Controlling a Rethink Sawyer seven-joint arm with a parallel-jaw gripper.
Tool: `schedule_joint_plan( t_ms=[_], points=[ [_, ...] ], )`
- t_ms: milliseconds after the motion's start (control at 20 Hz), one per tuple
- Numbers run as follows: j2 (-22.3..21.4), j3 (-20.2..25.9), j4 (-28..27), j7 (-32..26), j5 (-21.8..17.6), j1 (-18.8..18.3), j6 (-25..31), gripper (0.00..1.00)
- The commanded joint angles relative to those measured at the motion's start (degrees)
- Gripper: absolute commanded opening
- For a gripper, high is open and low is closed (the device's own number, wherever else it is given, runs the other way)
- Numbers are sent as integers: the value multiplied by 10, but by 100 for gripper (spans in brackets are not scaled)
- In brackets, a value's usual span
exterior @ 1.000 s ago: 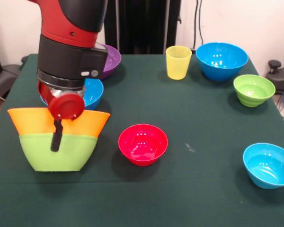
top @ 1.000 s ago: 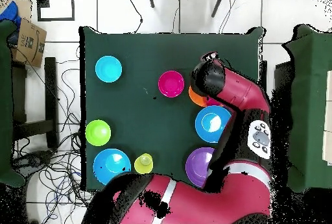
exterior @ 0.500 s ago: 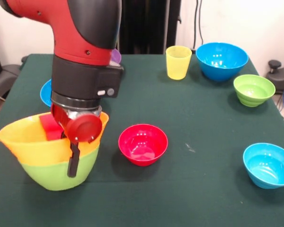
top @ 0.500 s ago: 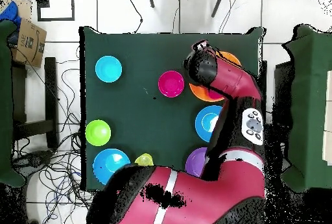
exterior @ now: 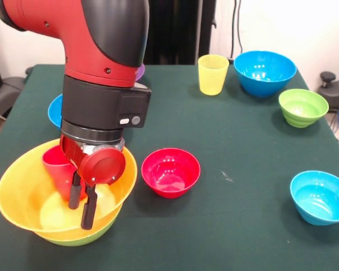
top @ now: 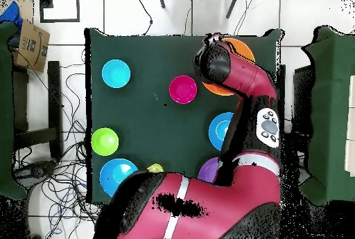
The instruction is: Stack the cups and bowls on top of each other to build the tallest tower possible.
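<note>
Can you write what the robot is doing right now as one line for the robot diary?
gripper: in orange bowl, state unclear | orange bowl: nested on lime-green bowl | red cup: inside orange bowl | red bowl: apart

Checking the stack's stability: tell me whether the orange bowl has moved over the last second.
Yes. The orange bowl has tipped toward the camera, its opening now showing, and sits lower against the fixed small red bowl, gripper inside it.

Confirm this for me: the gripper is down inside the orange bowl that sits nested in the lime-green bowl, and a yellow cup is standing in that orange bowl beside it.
One detail is wrong: the cup in the orange bowl is red, not yellow. The front view shows the red cup standing there beside the gripper, with the lime-green bowl nested underneath. The yellow cup stands by itself far across the table.
</note>
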Motion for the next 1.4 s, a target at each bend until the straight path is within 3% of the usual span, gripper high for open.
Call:
schedule_joint_plan(
  t_ms=[50,700,1000,1100,1250,1400],
  points=[
    [14,45,-40,35,12,17,65,100],
    [7,28,-39,48,27,38,106,100],
    [-29,7,-32,32,22,48,184,100],
    [-40,15,-31,7,16,44,215,100],
    [-62,33,-36,-82,-14,31,309,100],
    [-90,42,-19,-150,-41,27,364,100]
  ],
)
